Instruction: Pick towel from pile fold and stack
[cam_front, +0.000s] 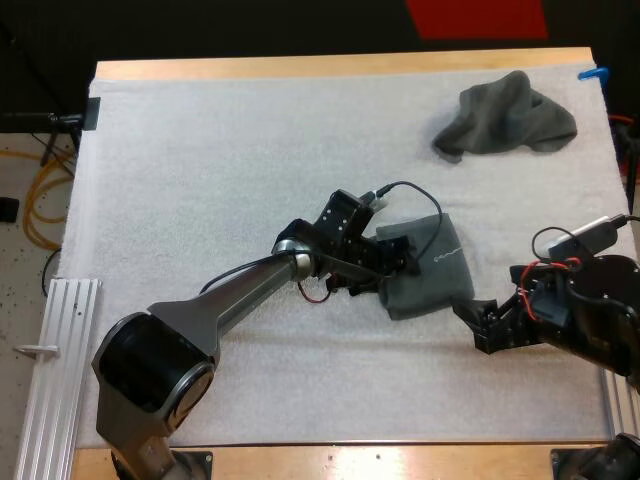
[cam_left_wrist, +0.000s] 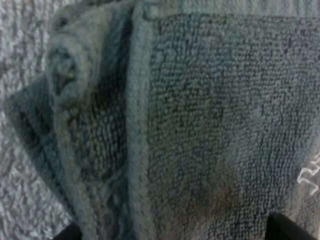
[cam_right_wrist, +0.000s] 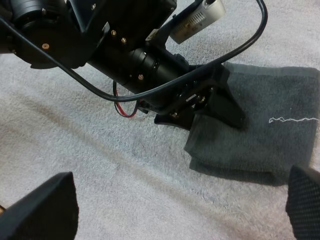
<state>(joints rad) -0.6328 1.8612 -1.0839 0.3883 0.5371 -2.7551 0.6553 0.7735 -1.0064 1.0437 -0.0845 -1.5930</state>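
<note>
Left gripper sits low on the folded towel, mid-mat, at its left folded edge. Its fingers stand wide apart and, as far as we can judge, clasp nothing. Right gripper hovers high, well clear of the towel, fingers spread and empty.

We judge the step to be squaring the fold: keep the layers aligned and lift straight off without dragging.

The crumpled towel lies well apart at the far right of the mat and obstructs nothing. Only the left arm is at the towel; the right waits well above it.
</note>
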